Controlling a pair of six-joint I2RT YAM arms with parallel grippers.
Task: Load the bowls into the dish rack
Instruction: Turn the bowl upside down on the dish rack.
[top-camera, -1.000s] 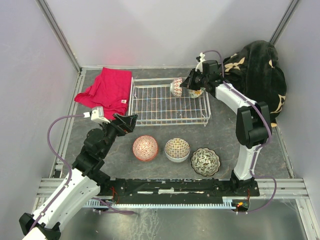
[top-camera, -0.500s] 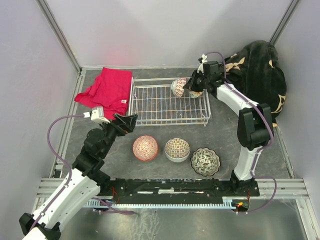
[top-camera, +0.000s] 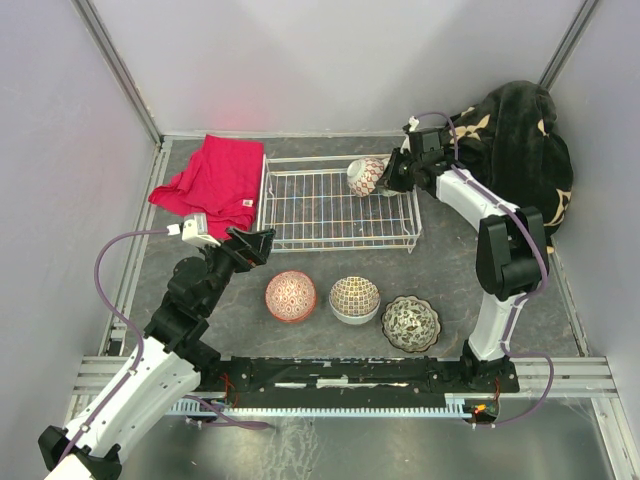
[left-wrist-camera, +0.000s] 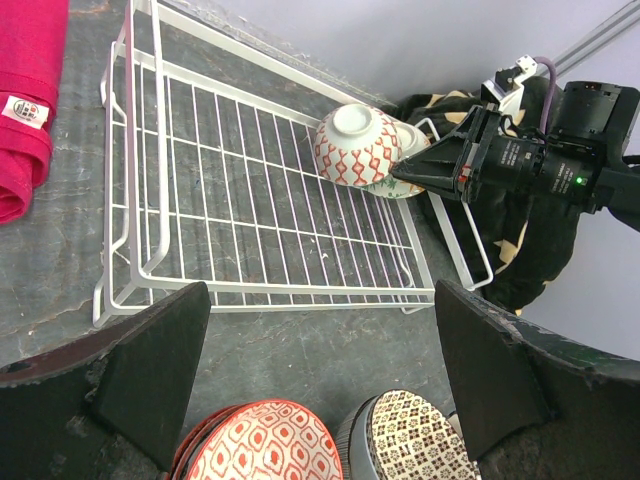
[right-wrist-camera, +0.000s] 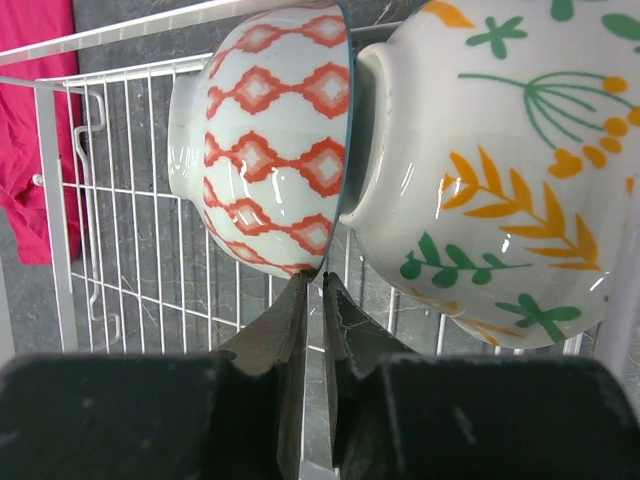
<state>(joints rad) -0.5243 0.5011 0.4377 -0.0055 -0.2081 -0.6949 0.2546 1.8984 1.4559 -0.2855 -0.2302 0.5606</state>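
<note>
- Your right claw (right-wrist-camera: 312, 285) shows only a thin slit between its fingers. The rim of the red-diamond bowl (right-wrist-camera: 265, 140) sits right at the tips, and you cannot tell whether it is pinched or free.
- That bowl stands on edge directly ahead of the claw. Its rim line runs straight on from the fingers, and its foot is turned to the claw's left.
- Touching it, just to the claw's right, is the floral bowl (right-wrist-camera: 480, 170), also on edge. The red-diamond bowl's mouth cups against it.
- Beneath and beyond both bowls runs the wire floor of the dish rack (left-wrist-camera: 250, 230), stretching away to the claw's left.
- Well behind this claw, back toward its base, three bowls sit on the table outside the rack: the red-patterned bowl (top-camera: 291, 296), the brown mosaic bowl (top-camera: 355, 298) and the green leaf bowl (top-camera: 411, 323).
- Your left claw (left-wrist-camera: 320, 390) is spread wide and holds nothing. The red-patterned bowl lies just ahead of and below it, with the mosaic bowl beside that to its right.
- Judged from this, the left arm is the nearer one for those two.
</note>
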